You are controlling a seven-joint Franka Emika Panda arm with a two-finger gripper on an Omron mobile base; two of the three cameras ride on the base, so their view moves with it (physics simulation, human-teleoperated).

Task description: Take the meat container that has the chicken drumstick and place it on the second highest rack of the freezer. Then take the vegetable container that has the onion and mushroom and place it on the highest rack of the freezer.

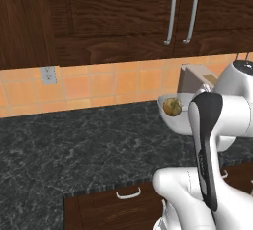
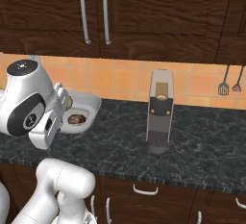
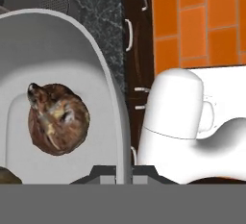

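Observation:
My gripper [image 3: 122, 172] is shut on the rim of the white vegetable container [image 3: 96, 69], which I hold over the dark counter [image 1: 74, 145]. Inside it lies the dark-brown mushroom [image 3: 57, 119], and the yellowish-tan onion [image 1: 172, 106] sits beside it. From the right base view the container [image 2: 89, 105] juts out from behind my hand, with the mushroom [image 2: 75, 118] in it. The chicken drumstick, its container and the freezer with its racks are out of view.
A tall grey coffee machine [image 2: 159, 112] stands on the counter to the right of the container. Dark wood wall cabinets [image 1: 123, 12] hang above the orange tile backsplash [image 1: 99, 86]. Drawers with handles [image 1: 128, 193] run below the counter edge. Utensils [image 2: 223, 86] hang far right.

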